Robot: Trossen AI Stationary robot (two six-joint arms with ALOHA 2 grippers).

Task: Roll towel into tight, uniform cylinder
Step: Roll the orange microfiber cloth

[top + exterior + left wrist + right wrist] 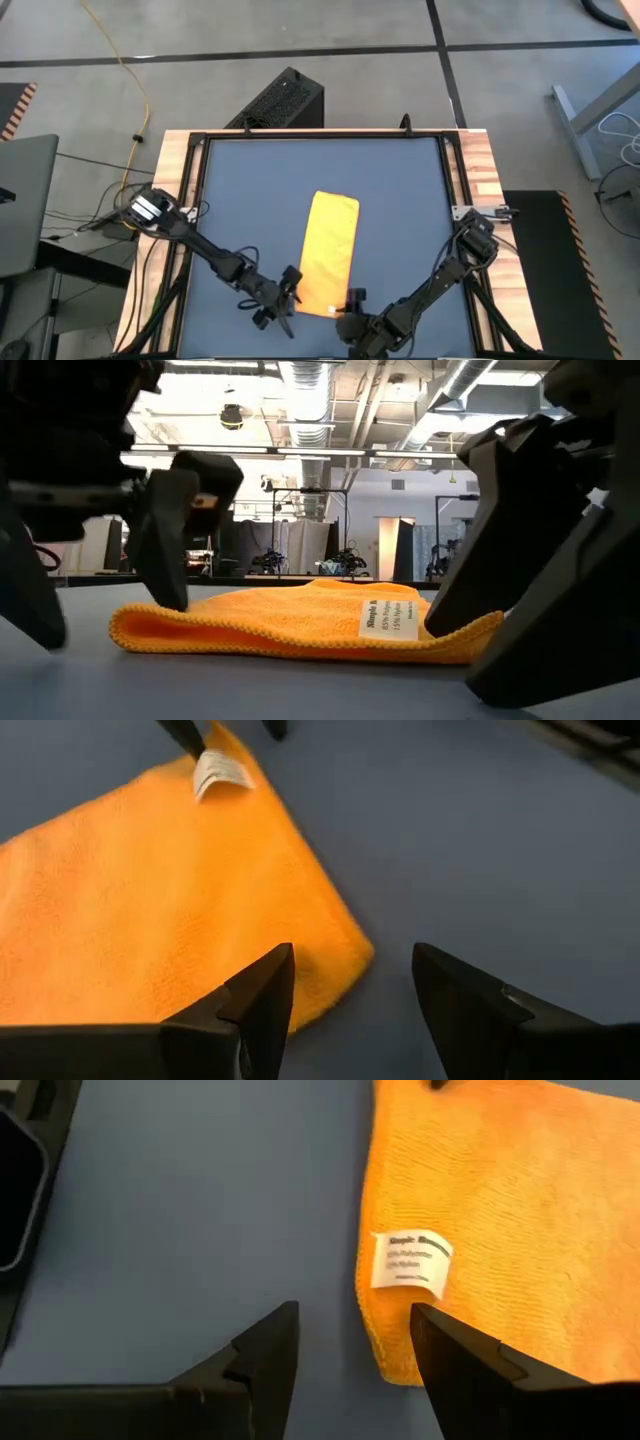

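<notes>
- Towel (331, 252) folded into a long strip, flat on the desk (240, 190), white tag (411, 1261) at near end.
- Left gripper (289, 297) at near-left corner, jaws open.
- Right gripper (351, 301) at near-right corner, jaws open, empty.

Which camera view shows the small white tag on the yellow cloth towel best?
The right wrist view: the small white tag lies flat and unobstructed there, its print lines visible. The low view shows it face-on but smaller; the left wrist view shows it curled; the high view barely shows it.

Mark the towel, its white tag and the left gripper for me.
towel (333, 245): high view, middle of the cloth.
tag (411, 1261): right wrist view, centre of the label.
left gripper (352, 1005): left wrist view, gap between its open fingers.
</notes>
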